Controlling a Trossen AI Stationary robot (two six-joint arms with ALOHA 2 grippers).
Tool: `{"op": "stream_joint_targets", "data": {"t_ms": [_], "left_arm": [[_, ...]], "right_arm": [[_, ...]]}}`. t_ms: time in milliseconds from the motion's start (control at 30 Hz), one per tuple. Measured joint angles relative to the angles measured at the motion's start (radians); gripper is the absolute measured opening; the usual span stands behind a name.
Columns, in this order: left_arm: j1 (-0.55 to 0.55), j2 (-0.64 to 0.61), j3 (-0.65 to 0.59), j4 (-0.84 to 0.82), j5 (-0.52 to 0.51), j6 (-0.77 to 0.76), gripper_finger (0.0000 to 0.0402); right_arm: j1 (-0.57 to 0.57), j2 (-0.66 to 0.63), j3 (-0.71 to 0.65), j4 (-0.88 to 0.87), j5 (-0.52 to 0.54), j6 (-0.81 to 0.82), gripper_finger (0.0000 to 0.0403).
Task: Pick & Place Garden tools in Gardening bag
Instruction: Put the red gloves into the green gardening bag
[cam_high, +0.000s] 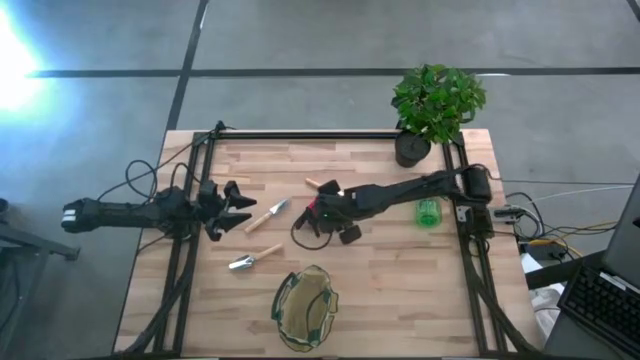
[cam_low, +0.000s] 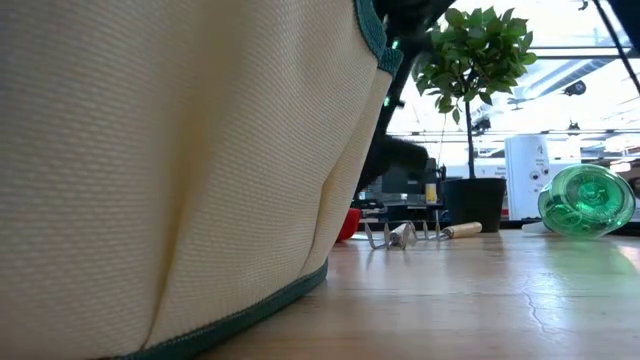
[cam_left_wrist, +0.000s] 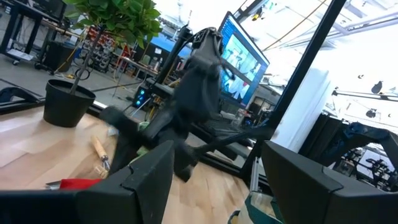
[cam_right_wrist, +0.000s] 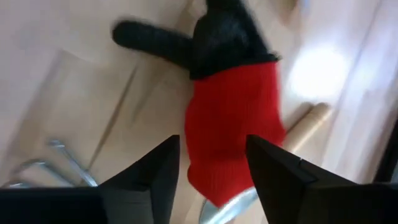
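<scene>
The right gripper (cam_right_wrist: 208, 165) is hovering directly over the red-and-black glove (cam_right_wrist: 233, 118), its fingers spread and holding nothing. The glove is lying on the bench (cam_high: 400, 290) beyond the gardening bag (cam_high: 305, 305), apparently draped over a tool. Soft and light, it is calling for a pinch at the red cuff. The left gripper (cam_high: 228, 208) is waiting left of the bag, fingers parted.

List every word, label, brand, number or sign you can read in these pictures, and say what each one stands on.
None can be read.
The monitor behind the table shows bright shapes, too blurred to read.
The green bottle, gardening bag, plant pot and red-and-black glove show no lettering.
</scene>
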Motion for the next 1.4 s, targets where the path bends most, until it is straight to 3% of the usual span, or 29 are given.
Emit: {"op": "stream_joint_targets", "data": {"t_ms": [200, 400, 500, 667, 700, 1400], "left_arm": [[0.0, 0.0, 0.0, 0.0, 0.0, 0.0, 0.0245], [0.0, 0.0, 0.0, 0.0, 0.0, 0.0, 0.0245], [0.0, 0.0, 0.0, 0.001, 0.0, 0.0, 0.0245], [0.0, 0.0, 0.0, 0.001, 0.0, 0.0, 0.0245], [0.0, 0.0, 0.0, 0.001, 0.0, 0.0, 0.0245], [0.0, 0.0, 0.0, -0.001, 0.002, -0.018, 0.0245]], "right_arm": [[-0.009, 0.104, 0.062, 0.015, 0.207, -0.023, 0.0206], [-0.015, 0.156, 0.092, 0.042, 0.249, -0.028, 0.0196], [-0.016, 0.162, 0.089, 0.041, 0.256, -0.019, 0.0159], [-0.015, 0.151, 0.079, 0.021, 0.256, 0.0, 0.0035], [-0.014, 0.146, 0.078, 0.019, 0.255, 0.0, 0.0025], [-0.011, 0.107, 0.07, -0.013, 0.266, 0.084, 0.0008]]}}
